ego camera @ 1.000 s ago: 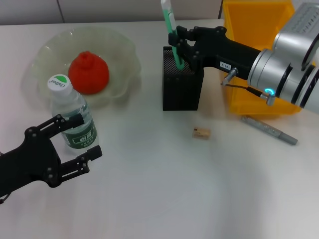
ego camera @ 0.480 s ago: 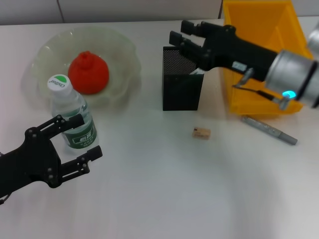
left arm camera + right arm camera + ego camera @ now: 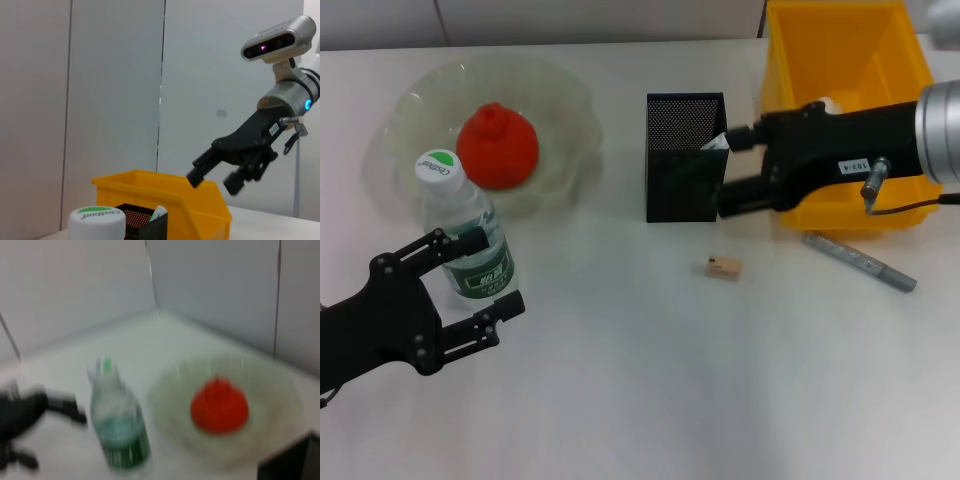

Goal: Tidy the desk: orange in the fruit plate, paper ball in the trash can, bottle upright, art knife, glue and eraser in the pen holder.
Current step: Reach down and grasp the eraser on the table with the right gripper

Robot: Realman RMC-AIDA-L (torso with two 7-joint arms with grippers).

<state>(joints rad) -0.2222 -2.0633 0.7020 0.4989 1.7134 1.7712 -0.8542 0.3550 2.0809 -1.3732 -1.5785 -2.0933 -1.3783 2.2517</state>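
2 grippers of mine are over a plain white desk (image 3: 650, 390), with pale grey wall panels behind it, split by thin dark seams. My right gripper (image 3: 732, 170) hangs with its fingers spread and nothing between them, just right of the pen holder (image 3: 684, 160) and in front of the yellow trash can (image 3: 840, 70). A small white label with dark print sits on that arm, too small to read. My left gripper (image 3: 480, 275) waits near the left edge, fingers apart beside the bottle (image 3: 468, 235) but not closed on it. The bottle stands upright; its white-and-green cap carries writing I cannot make out. Behind it the orange (image 3: 497, 145) rests in the fruit plate (image 3: 565, 100). A pale tip of the art knife (image 3: 716, 143) peeps over the holder's right rim. The eraser (image 3: 724, 267) lies on the desk in front of the holder, and the glue (image 3: 860, 260) lies to its right, in front of the trash can.
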